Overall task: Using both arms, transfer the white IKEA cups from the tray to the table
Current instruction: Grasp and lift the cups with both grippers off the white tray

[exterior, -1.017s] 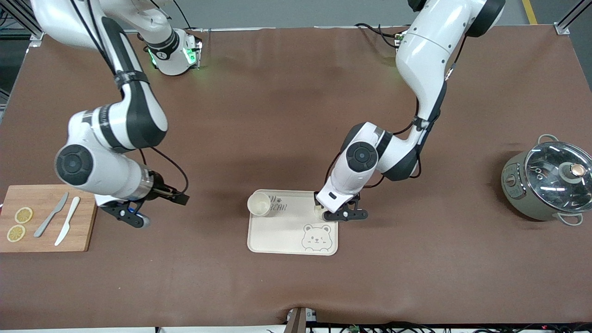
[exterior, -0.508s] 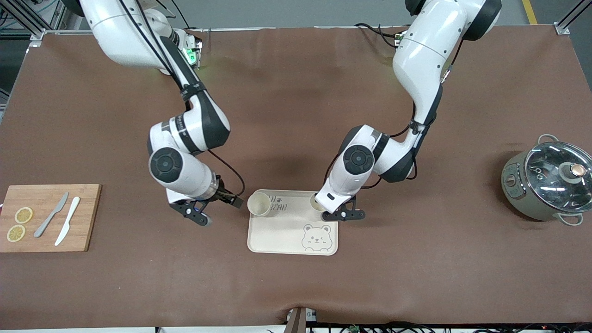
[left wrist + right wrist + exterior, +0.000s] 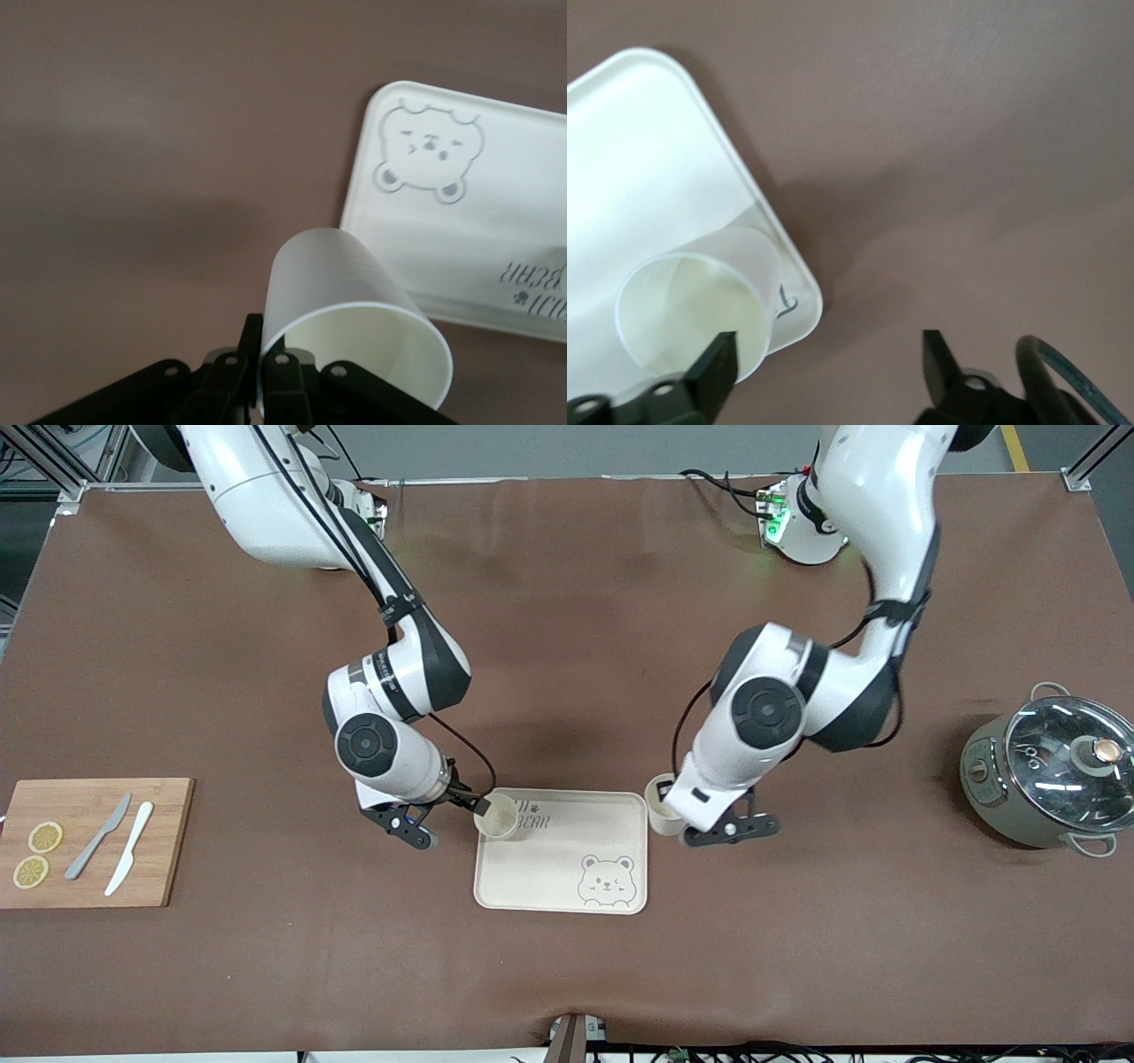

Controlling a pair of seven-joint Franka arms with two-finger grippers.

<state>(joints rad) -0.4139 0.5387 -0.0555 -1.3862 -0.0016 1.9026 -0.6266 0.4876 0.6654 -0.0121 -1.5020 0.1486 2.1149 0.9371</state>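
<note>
One white cup (image 3: pixel 496 816) stands upright on the bear-printed tray (image 3: pixel 567 868), in the corner toward the right arm's end. My right gripper (image 3: pixel 443 820) is open beside it, one finger at its rim; the right wrist view shows this cup (image 3: pixel 691 312), the tray corner (image 3: pixel 664 168) and the spread gripper (image 3: pixel 826 361). My left gripper (image 3: pixel 678 820) is shut on the wall of the second cup (image 3: pixel 660 802), held over the table just off the tray's edge toward the left arm's end. In the left wrist view the gripper (image 3: pixel 264 356) pinches that cup (image 3: pixel 345 292).
A wooden cutting board (image 3: pixel 159 841) with two lemon slices, a grey knife and a white knife lies at the right arm's end. A grey pot with a glass lid (image 3: pixel 1050 772) stands at the left arm's end.
The right arm swung from beside the cutting board to the cup on the tray. The left gripper carried its cup off the tray toward the left arm's end.
</note>
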